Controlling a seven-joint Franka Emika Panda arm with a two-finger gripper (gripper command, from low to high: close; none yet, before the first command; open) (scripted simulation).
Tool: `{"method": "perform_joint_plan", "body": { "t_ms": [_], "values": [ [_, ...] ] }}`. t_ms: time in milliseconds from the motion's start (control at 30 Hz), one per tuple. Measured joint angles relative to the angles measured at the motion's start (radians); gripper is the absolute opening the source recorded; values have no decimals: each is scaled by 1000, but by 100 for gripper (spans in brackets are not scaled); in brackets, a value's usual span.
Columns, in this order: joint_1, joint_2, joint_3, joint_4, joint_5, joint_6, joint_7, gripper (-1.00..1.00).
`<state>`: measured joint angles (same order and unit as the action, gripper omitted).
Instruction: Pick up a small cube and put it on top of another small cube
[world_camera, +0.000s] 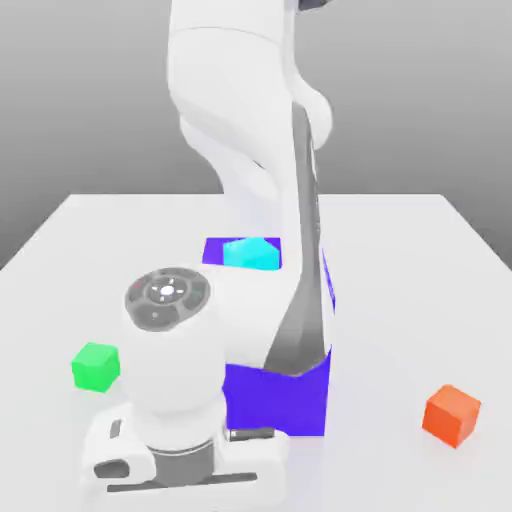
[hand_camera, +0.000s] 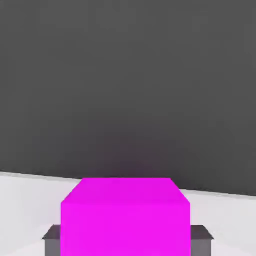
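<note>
1. Exterior view, and the white arm (world_camera: 250, 150) stands tall mid-table, folding down toward the near edge, where its hand (world_camera: 185, 455) sits low over the white table (world_camera: 420, 260).
2. The small green cube (world_camera: 96, 367) rests on the table toward the exterior view's left, just beside the arm's rounded wrist joint, nothing on top of it.
3. Behind the arm, the big blue-purple block (world_camera: 285, 400) sits on the table, and a cyan cube (world_camera: 250, 254) rests on its upper face.
4. Over on the exterior view's right, an orange cube (world_camera: 452, 414) sits alone on the table, well apart from everything else.
5. Hand view now: the magenta cube (hand_camera: 125, 217) is right up close, sitting squarely in the gripper (hand_camera: 126, 240).
6. The dark fingertips (hand_camera: 52, 240) peek out on either side of that cube, flush against its faces, so the fingers are pinching the magenta cube between them.
7. Beyond it, a strip of white table and a dark grey backdrop.
</note>
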<state>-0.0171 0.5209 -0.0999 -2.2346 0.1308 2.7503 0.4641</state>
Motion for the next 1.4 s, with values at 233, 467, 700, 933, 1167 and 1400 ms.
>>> {"method": "perform_joint_plan", "body": {
  "t_ms": [233,467,700,933,1167,1400],
  "values": [
    [8,-143,-28,-43,-25,-101,14,-100],
    [-94,-304,-95,-209,9,-103,-70,-100],
    [-204,-470,-187,-383,-39,-90,-98,-100],
    [-357,-643,-228,-558,-194,-76,-51,-100],
    [-379,-526,-246,-609,-131,88,-117,-100],
    [-400,-455,-207,-605,-42,150,-180,100]
  ]
}}
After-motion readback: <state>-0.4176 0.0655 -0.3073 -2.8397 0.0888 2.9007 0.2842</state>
